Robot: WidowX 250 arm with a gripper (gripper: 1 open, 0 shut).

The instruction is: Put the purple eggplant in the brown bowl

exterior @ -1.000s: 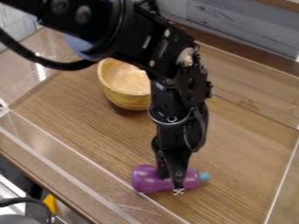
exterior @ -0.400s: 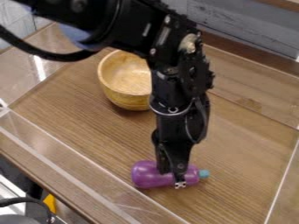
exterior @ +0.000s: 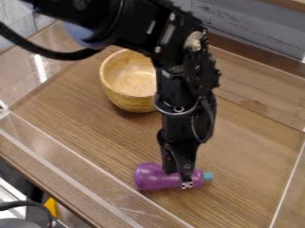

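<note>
The glossy black jointed arm [exterior: 179, 71] carries a looping cable [exterior: 36, 52] and slim tool [exterior: 186, 183].

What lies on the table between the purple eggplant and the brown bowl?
Only bare wooden table lies between the purple eggplant and the brown bowl, as the camera view shows.

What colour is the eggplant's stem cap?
Light blue-teal; the stem cap shows best in the single camera view.

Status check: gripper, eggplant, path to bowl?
Gripper open, tips at eggplant. Eggplant on table, not lifted. Nothing on table between it and bowl.
</note>
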